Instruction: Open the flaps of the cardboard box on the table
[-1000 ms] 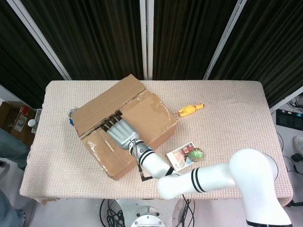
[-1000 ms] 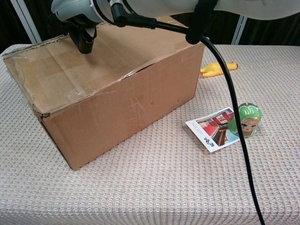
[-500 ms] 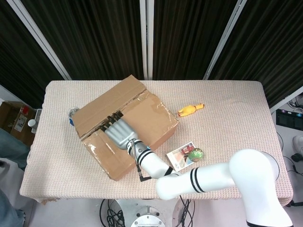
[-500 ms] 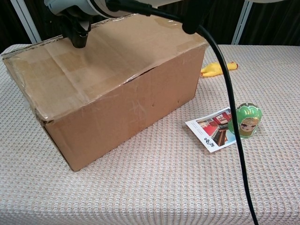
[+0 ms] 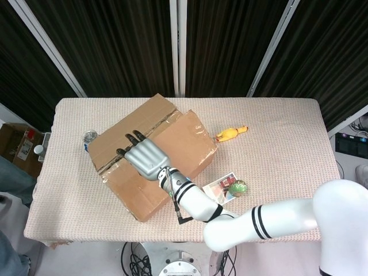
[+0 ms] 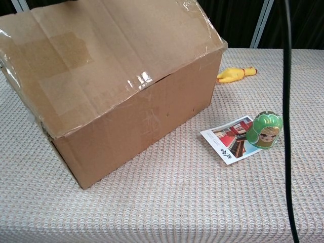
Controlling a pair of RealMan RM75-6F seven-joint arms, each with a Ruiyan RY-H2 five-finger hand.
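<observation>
The taped cardboard box (image 5: pixel 172 138) lies at an angle on the left half of the table. My right hand (image 5: pixel 144 158) is at the centre seam and grips the edge of the near flap (image 5: pixel 187 141), which stands tilted up. The dark fingertips (image 5: pixel 129 138) reach over towards the far flap (image 5: pixel 132 122), which lies flat. In the chest view the box (image 6: pixel 131 116) fills the left side, its raised near flap (image 6: pixel 101 50) sloping up and out of the top of the frame. The hand itself is out of that frame. My left hand is in neither view.
A yellow rubber chicken (image 5: pixel 231 133) (image 6: pixel 234 74) lies right of the box. A picture card (image 5: pixel 217 191) (image 6: pixel 230 139) and a green doll (image 5: pixel 238 187) (image 6: pixel 266 130) sit near the front edge. A black cable (image 6: pixel 288 126) hangs at the right. A small round object (image 5: pixel 89 136) sits left of the box.
The right hand has risen with the near flap, which now tilts up steeply along the seam. In the chest view the hand has gone out of the top of the frame.
</observation>
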